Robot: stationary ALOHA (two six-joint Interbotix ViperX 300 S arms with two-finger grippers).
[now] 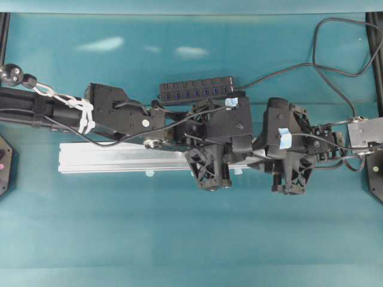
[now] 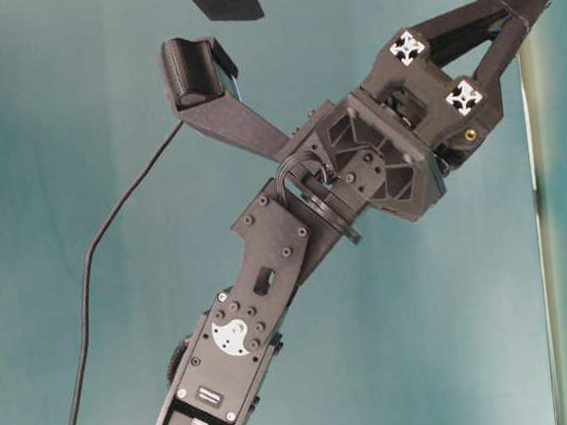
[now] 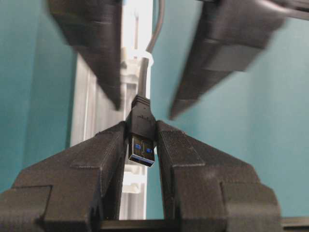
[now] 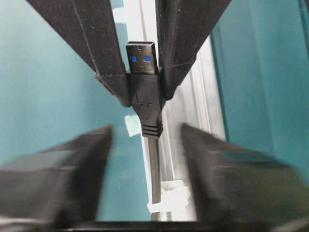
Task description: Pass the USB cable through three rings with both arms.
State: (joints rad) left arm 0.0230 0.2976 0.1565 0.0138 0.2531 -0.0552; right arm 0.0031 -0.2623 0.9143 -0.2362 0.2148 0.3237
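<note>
Left end effector (image 3: 142, 140) squeezed tight on the USB cable (image 3: 141, 126) plug, mid-frame above the silver rail (image 3: 87, 111). Right end effector (image 3: 145, 104) blurred, fingers apart around the cord, not touching. Cord ran through one ring (image 3: 143, 54), top centre.

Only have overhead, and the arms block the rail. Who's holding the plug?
Observer: The left claw is clamped on the USB cable at its plug housing. The metal end sticks out behind the fingers.
Operator: Right claw on it too?
Observer: No. The right claw is open, with one finger on each side of the cord, neither touching it.
Operator: Is it through a ring?
Observer: Yes, the cord runs through one whitish ring on the rail, on the right claw's side of the plug.
</note>
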